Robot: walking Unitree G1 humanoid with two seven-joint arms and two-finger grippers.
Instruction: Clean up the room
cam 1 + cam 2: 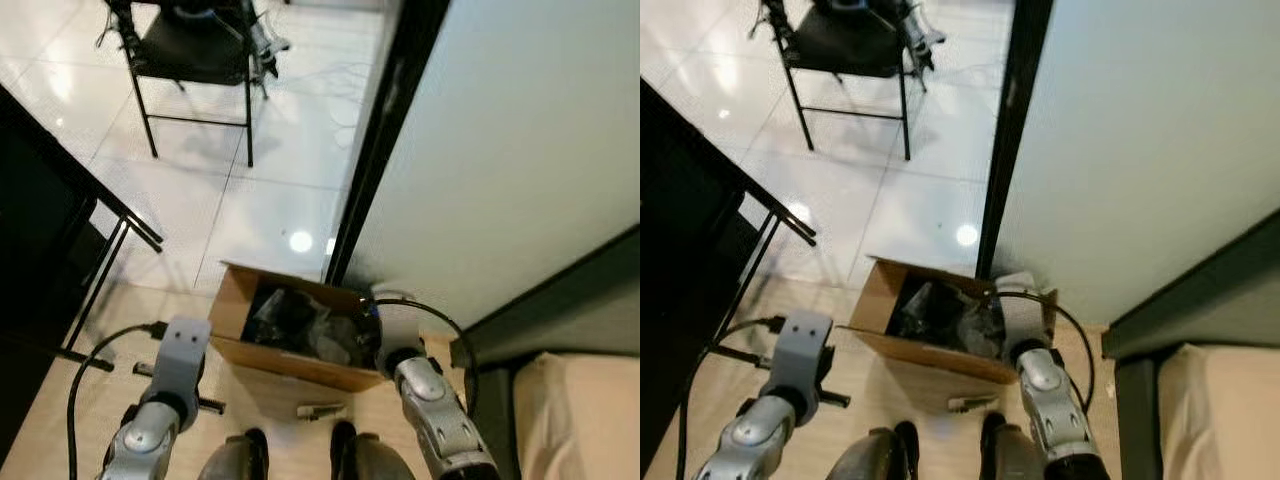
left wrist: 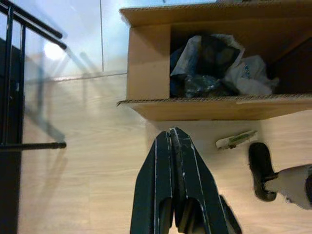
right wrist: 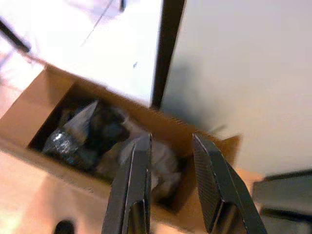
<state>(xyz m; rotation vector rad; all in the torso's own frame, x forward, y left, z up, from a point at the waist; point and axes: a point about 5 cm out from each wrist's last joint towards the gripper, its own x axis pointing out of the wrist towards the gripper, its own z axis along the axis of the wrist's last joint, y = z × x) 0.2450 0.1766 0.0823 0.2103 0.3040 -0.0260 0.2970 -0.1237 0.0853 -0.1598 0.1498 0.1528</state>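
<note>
You see a brown cardboard box point(image 1: 290, 335) on the wood floor by the wall, full of crumpled dark and white trash point(image 2: 214, 68). Your right gripper point(image 3: 171, 146) hangs over it, fingers apart. Your left gripper point(image 2: 170, 139) is pressed closed, empty. A small wrapper point(image 2: 236, 139) lies just beside the box.

No text can be read; the print on the wrapper point(image 2: 237, 139) is too blurred.
</note>
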